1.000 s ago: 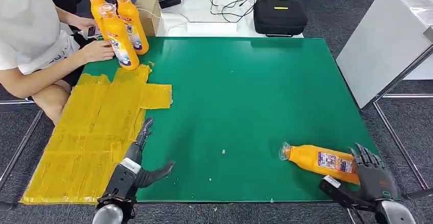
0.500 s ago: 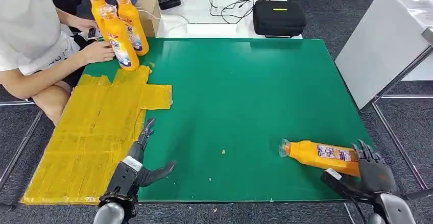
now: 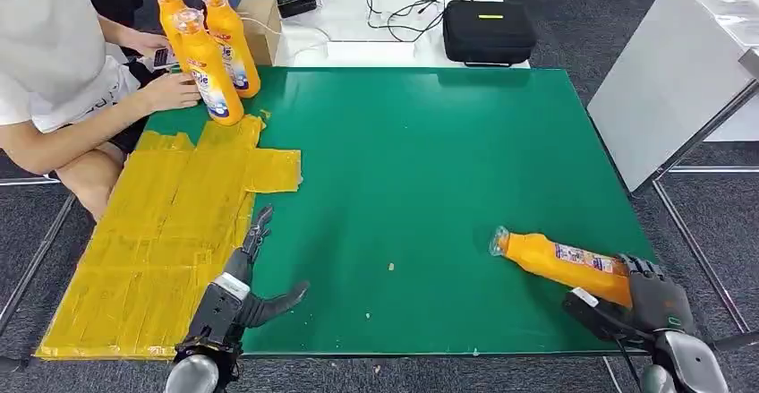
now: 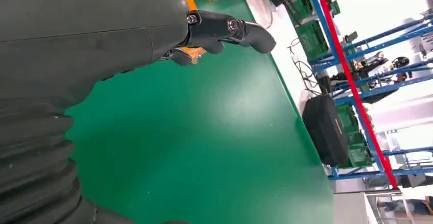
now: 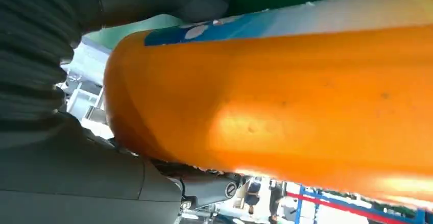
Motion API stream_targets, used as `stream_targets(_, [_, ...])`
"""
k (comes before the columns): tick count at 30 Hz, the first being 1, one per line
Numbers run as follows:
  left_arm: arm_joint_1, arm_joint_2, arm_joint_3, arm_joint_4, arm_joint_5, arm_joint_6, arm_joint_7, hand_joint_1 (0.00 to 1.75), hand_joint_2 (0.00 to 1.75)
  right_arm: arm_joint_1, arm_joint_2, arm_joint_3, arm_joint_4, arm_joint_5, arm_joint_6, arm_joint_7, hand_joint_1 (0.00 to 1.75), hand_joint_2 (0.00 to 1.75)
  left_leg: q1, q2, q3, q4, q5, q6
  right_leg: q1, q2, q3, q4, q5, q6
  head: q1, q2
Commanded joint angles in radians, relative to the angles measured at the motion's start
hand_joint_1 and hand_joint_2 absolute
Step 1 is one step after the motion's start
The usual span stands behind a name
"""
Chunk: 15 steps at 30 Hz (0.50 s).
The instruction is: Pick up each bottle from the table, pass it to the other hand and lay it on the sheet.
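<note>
An orange bottle (image 3: 555, 264) with a clear cap lies near the front right of the green table (image 3: 430, 160), cap pointing left. My right hand (image 3: 658, 308) grips it at the base end, fingers over the top and thumb below. In the right wrist view the orange bottle (image 5: 286, 106) sits tight against my right hand (image 5: 76, 183). My left hand (image 3: 242, 290) hovers open at the front left, fingers apart, holding nothing, beside the edge of the yellow sheet (image 3: 161, 232). In the left wrist view the left hand's fingers (image 4: 230, 27) reach out over the green table (image 4: 204, 132).
Three more orange bottles (image 3: 210, 53) stand upright at the back left corner, where a seated person (image 3: 54, 62) rests a hand on one. A black case (image 3: 490, 30) and cables lie on the white table behind. A white cabinet (image 3: 680, 62) stands to the right.
The right hand has closed on the bottle's base and shifted it a little; the base end has moved up and back and the cap has moved back with it. The left hand has hardly moved.
</note>
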Motion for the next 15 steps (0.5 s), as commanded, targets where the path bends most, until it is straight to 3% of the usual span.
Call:
stream_targets(1, [-0.024, 0.0, -0.026, 0.048, 0.002, -0.001, 0.002, 0.0, 1.75, -0.005, 0.09, 0.064, 0.104, 0.04, -0.078, 0.036, 1.5, 1.75, 0.003, 0.002, 0.004, -0.001, -0.001, -0.003, 0.003, 0.0, 0.006, -0.003, 0.0, -0.001, 0.0, 0.0])
stream_targets(3, [-0.024, 0.0, -0.026, 0.048, 0.002, -0.001, 0.002, 0.0, 1.75, -0.005, 0.09, 0.064, 0.104, 0.04, -0.078, 0.036, 1.5, 1.75, 0.002, 0.003, 0.002, -0.001, -0.001, -0.002, 0.002, 0.001, 0.004, -0.002, 0.0, -0.001, 0.0, 0.0])
stream_targets(4, [-0.025, 0.001, -0.028, 0.049, -0.001, -0.002, 0.006, 0.0, 1.75, -0.004, 0.095, 0.061, 0.095, 0.038, -0.096, 0.037, 1.69, 1.75, 0.002, 0.005, 0.003, -0.001, -0.001, -0.003, 0.003, 0.002, 0.007, -0.003, 0.0, -0.002, 0.0, 0.0])
stream_targets(5, [-0.026, 0.001, -0.031, 0.049, -0.003, -0.004, 0.012, 0.0, 1.75, -0.008, 0.106, 0.065, 0.088, 0.045, -0.117, 0.04, 1.71, 1.75, 0.002, 0.005, 0.004, -0.001, -0.001, -0.002, 0.002, 0.002, 0.014, -0.003, 0.001, -0.002, 0.0, 0.0])
stream_targets(7, [-0.027, 0.001, -0.042, 0.048, -0.016, -0.021, 0.044, 0.0, 1.75, -0.025, 0.182, 0.059, 0.034, 0.064, -0.267, 0.069, 1.75, 1.75, 0.003, 0.007, 0.005, -0.001, -0.001, -0.003, 0.003, 0.004, 0.014, -0.003, 0.001, -0.002, 0.0, 0.0])
stream_targets(8, [-0.025, 0.0, -0.048, 0.048, -0.012, -0.032, 0.057, 0.0, 1.75, -0.03, 0.238, 0.054, -0.025, -0.019, -0.303, 0.027, 1.75, 1.75, 0.003, 0.007, 0.005, -0.001, -0.001, -0.003, 0.003, 0.005, 0.014, -0.003, 0.001, -0.002, 0.0, 0.0])
stream_targets(12, [-0.02, 0.013, -0.065, 0.047, 0.099, -0.108, 0.094, 0.0, 1.75, -0.009, 0.325, 0.116, -0.226, -0.233, -0.343, -0.04, 1.75, 1.75, 0.002, 0.01, 0.003, -0.001, -0.001, -0.003, 0.003, 0.009, 0.012, 0.0, 0.002, -0.003, 0.0, 0.0])
stream_targets(15, [-0.025, 0.021, -0.085, 0.048, 0.132, -0.141, 0.099, 0.0, 1.75, -0.006, 0.358, 0.154, -0.302, -0.273, -0.371, -0.057, 1.75, 1.75, 0.002, 0.012, 0.002, 0.0, -0.001, -0.005, 0.002, 0.01, 0.01, 0.002, 0.001, -0.003, -0.001, 0.0])
